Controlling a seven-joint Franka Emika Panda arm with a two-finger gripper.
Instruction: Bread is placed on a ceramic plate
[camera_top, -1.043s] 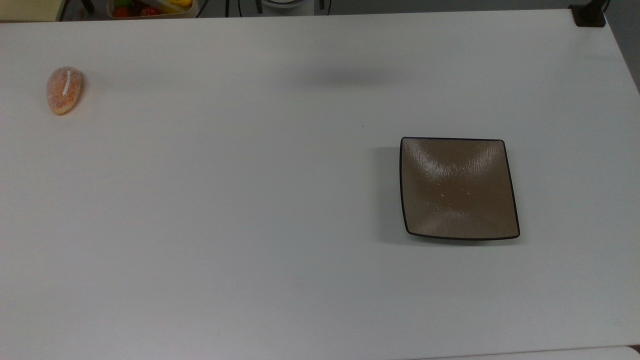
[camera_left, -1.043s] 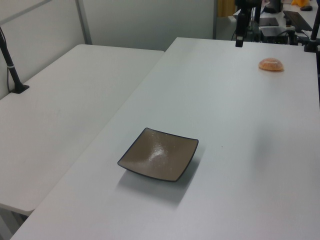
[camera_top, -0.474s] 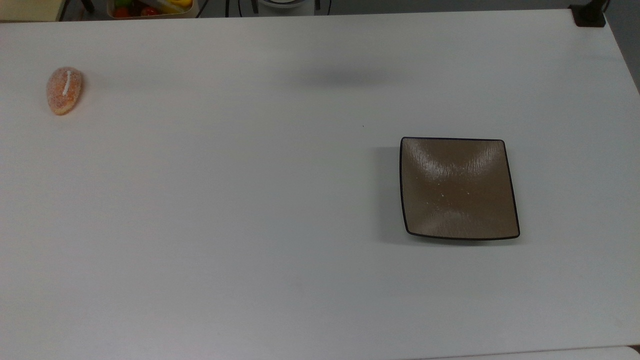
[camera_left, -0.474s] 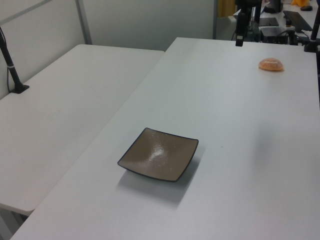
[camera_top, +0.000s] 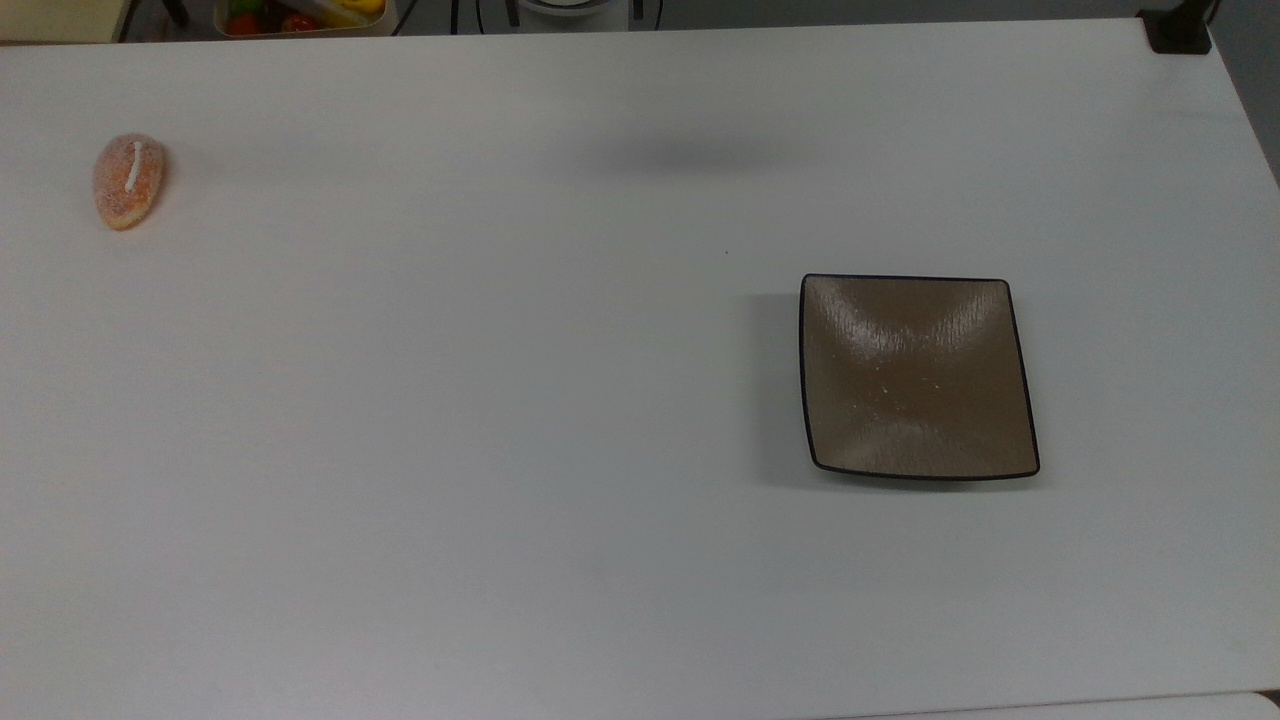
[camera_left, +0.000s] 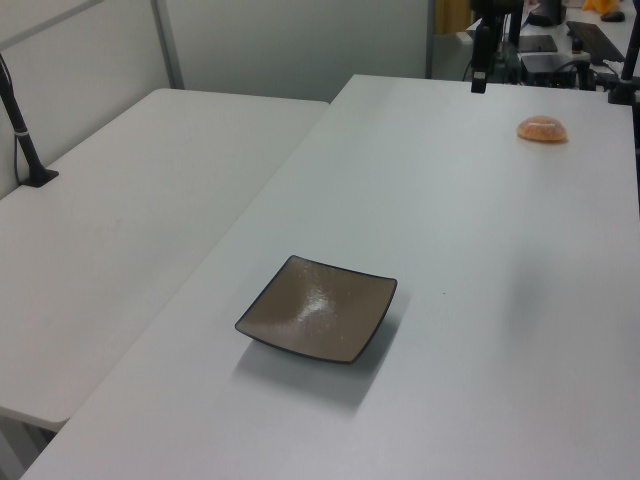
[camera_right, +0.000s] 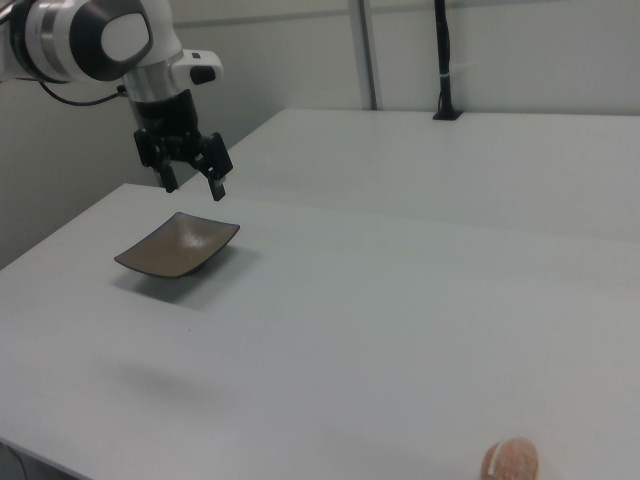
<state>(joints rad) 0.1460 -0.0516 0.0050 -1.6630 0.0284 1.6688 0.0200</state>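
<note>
The bread (camera_top: 129, 180), a small orange-tan bun with a white strip, lies near the top view's far left; it also shows as the bread (camera_left: 543, 128) and the bread (camera_right: 511, 462). The square brown ceramic plate (camera_top: 918, 375) sits bare on the white table, right of centre in the top view, and appears as the plate (camera_left: 318, 320) and the plate (camera_right: 178, 245). The left and right views show my gripper (camera_right: 194, 188): it hangs open and holds nothing, in the air above and behind the plate, far from the bread.
A box of colourful items (camera_top: 300, 15) stands beyond the table's far edge. A black clamp (camera_top: 1180, 30) grips the table's corner. A second white table (camera_left: 130, 200) adjoins, with a black post (camera_left: 25, 140). A dark stand (camera_left: 481, 50) rises behind the bread.
</note>
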